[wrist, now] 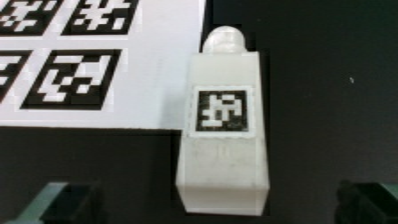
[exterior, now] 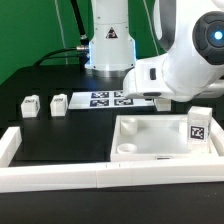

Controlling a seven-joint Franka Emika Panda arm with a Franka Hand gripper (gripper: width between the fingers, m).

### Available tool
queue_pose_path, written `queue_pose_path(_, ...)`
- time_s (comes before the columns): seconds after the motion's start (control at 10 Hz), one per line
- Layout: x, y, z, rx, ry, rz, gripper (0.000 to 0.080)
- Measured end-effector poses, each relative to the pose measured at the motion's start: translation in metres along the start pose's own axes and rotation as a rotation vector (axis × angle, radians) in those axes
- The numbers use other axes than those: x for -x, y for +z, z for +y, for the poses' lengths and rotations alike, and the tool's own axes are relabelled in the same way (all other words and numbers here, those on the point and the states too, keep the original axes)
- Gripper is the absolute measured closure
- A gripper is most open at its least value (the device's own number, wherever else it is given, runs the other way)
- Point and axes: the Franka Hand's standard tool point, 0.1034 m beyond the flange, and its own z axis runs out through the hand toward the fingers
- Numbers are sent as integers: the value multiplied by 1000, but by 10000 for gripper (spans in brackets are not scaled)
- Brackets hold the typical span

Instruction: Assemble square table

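White plastic on a black table (wrist: 329, 90): one leg (wrist: 222, 115) of the square table lies flat just beside the marker board (wrist: 80, 60). Its long side runs along the board's edge, so close that I cannot tell whether the two touch. The leg's black-and-white tag faces the wrist camera, and a narrow rounded peg sticks out of one end. The gripper (wrist: 214, 208) hangs over the leg's blunt end with its jaws spread wide. A dark fingertip (wrist: 63, 200) sits on either side, both clear of the plastic, and nothing is held. In the exterior view the arm (exterior: 185, 65) leans over the marker board (exterior: 110, 98) at its end on the exterior view's right, and its bulk hides the gripper and most of that leg. Off the board's other end, toward the exterior view's left, lie a second leg (exterior: 30, 105) and a third leg (exterior: 58, 103), near each other but apart. The tabletop (exterior: 160, 138) rests rim up, nearer the camera than the board, with round sockets (exterior: 128, 150) showing in some corners. A tagged white block (exterior: 198, 126) rises at the tabletop's corner on the exterior view's right; I cannot tell whether it is a leg or part of the tabletop. The border wall (exterior: 60, 178) of white bars runs nearer the camera than the tabletop, well apart from the board.
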Motion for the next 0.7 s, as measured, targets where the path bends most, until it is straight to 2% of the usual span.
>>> queue_pose_path(0.3,3,30,-2,-2,11,15,150)
queue_pose_path(0.4,2,32,-2,-22,20,13,150)
queue_pose_path(0.6,2,32,0,-21,21,13,150)
queue_pose_path(0.7,2,33,0,-21,21,12,273)
